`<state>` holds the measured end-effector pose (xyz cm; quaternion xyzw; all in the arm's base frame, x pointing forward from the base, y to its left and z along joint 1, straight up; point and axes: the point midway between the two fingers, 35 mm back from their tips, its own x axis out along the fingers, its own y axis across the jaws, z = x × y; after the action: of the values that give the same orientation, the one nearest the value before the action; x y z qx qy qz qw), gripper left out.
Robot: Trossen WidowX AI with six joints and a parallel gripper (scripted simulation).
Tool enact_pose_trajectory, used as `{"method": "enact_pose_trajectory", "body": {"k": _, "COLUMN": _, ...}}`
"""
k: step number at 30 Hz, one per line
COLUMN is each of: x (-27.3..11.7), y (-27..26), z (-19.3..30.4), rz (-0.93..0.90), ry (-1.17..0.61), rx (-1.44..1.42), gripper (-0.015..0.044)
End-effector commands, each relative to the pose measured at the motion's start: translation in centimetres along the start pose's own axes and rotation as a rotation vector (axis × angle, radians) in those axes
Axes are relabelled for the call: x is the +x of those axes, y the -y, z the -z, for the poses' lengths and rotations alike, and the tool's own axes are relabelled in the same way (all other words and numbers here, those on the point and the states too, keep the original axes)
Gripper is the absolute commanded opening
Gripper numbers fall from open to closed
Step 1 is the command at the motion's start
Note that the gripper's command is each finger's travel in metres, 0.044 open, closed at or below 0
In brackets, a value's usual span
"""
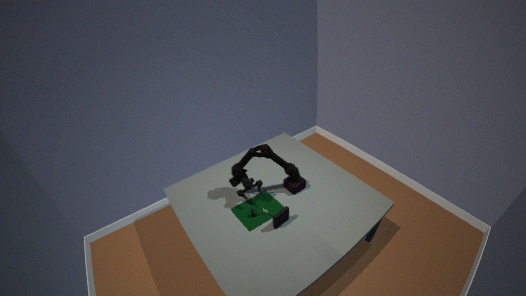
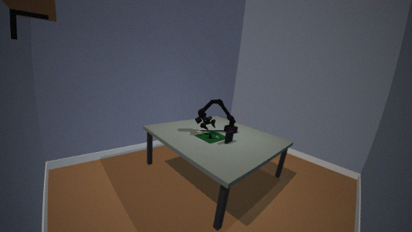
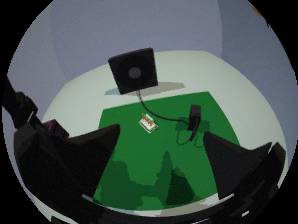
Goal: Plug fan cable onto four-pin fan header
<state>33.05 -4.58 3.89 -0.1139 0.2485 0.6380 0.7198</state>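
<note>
The green board [image 1: 247, 224] [image 2: 210, 141] [image 3: 131, 150] lies flat on the table. The pale fan header [image 1: 265, 211] [image 2: 217, 136] [image 3: 148, 123] shows its tan pins bare in the wrist view. The black cable plug [image 1: 252, 214] [image 2: 211, 136] [image 3: 195, 113] appears to stand upright on the board, apart from the header and to its right in the wrist view. The thin dark cable [image 3: 156, 113] runs from it to the fan [image 1: 281, 217] [image 2: 229, 137] [image 3: 134, 73]. My gripper [image 1: 250, 191] [image 2: 210, 127] [image 3: 164, 133] is wide open and empty, above the board, touching neither plug nor header.
The square fan stands upright at the board's edge, farther from my fingers than the header. The arm's dark base [image 1: 295, 185] [image 2: 231, 128] [image 3: 56, 128] sits on the grey-green table [image 1: 320, 220] [image 2: 251, 157], to the left in the wrist view. Arm shadows fall across the board.
</note>
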Motion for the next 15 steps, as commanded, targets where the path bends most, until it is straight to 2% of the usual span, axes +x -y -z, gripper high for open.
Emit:
{"method": "enact_pose_trajectory", "body": {"k": 1, "x": 0.11, "y": -0.17, "z": -0.47, "rz": -0.028, "ry": -0.099, "rx": 0.007, "gripper": 0.0440}}
{"method": "enact_pose_trajectory", "body": {"k": 15, "x": 0.25, "y": -0.25, "z": -1.24, "rz": -0.053, "ry": -0.429, "rx": 0.068, "gripper": 0.0440}}
